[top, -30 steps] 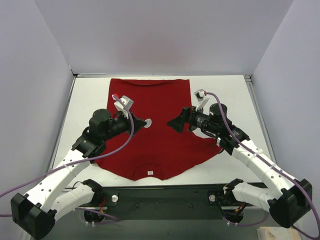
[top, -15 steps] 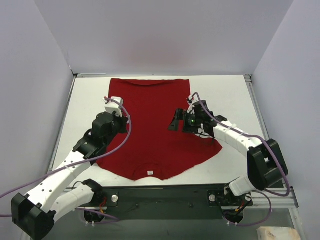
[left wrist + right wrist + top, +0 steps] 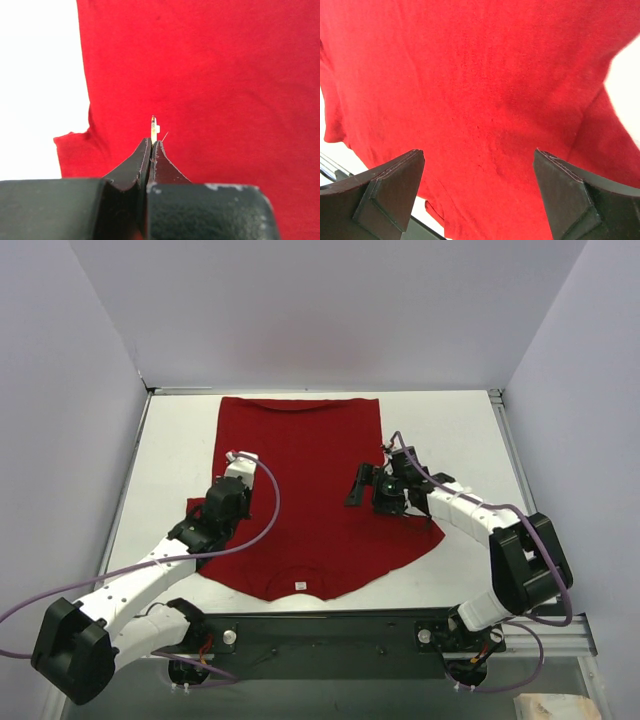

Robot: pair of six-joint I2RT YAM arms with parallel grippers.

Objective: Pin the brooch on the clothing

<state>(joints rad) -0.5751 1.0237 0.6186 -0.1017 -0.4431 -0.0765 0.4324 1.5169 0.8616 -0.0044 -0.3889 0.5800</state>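
Brooch [image 3: 153, 128] — seen edge-on — is clamped between the closed fingers of the left hand [image 3: 151, 144], over the clothing [image 3: 225, 75] near a sleeve; contact with the fabric cannot be told. Fingers wide apart, the right hand [image 3: 477, 157] hangs over the red fabric, holding nothing. The clothing lies flat on the white surface [image 3: 450, 430].

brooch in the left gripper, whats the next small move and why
Probably lower the left gripper so the brooch, pinched edge-on between its shut fingertips, meets the red shirt below it. The right gripper is open over the fabric, seemingly ready to steady it.
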